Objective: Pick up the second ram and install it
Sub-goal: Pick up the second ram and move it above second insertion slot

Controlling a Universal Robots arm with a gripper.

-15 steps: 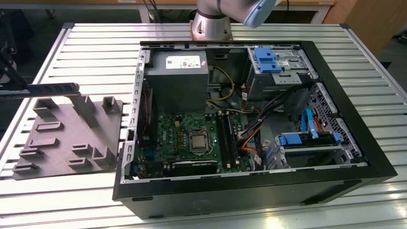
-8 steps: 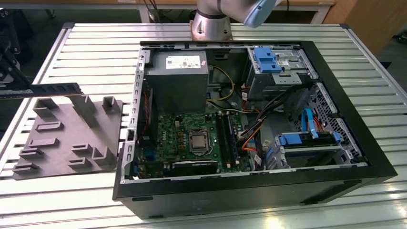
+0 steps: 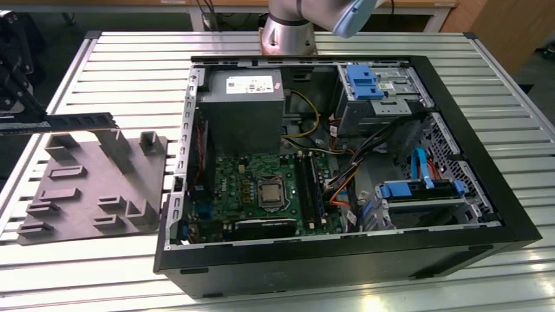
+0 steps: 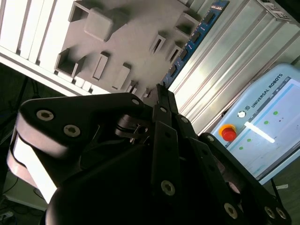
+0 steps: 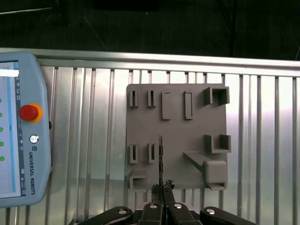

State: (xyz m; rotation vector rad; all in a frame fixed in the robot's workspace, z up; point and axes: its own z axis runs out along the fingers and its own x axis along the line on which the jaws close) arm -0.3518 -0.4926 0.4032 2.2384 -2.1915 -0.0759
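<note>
Clamped narrow with the pincer (image 5: 162, 187) near the middle of the second ram (image 5: 161, 154), seen edge-on in the first wrist view. Held that stick level over the grey holder tray (image 3: 87, 188) on the slatted desk (image 3: 130, 58), at the exterior view's left, well apart from the open computer case (image 3: 347, 149). Could not tell whether clear of the tray. Noted a teach pendant (image 5: 23, 131) beside the tray.

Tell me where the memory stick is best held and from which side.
Grip the memory stick by its two flat faces, coming in from above at its long edge: it is thin and stands on edge, so the faces are the only broad surfaces. The gripper is shut near the stick's middle that way, the rest jutting out on both sides above the grey tray.
</note>
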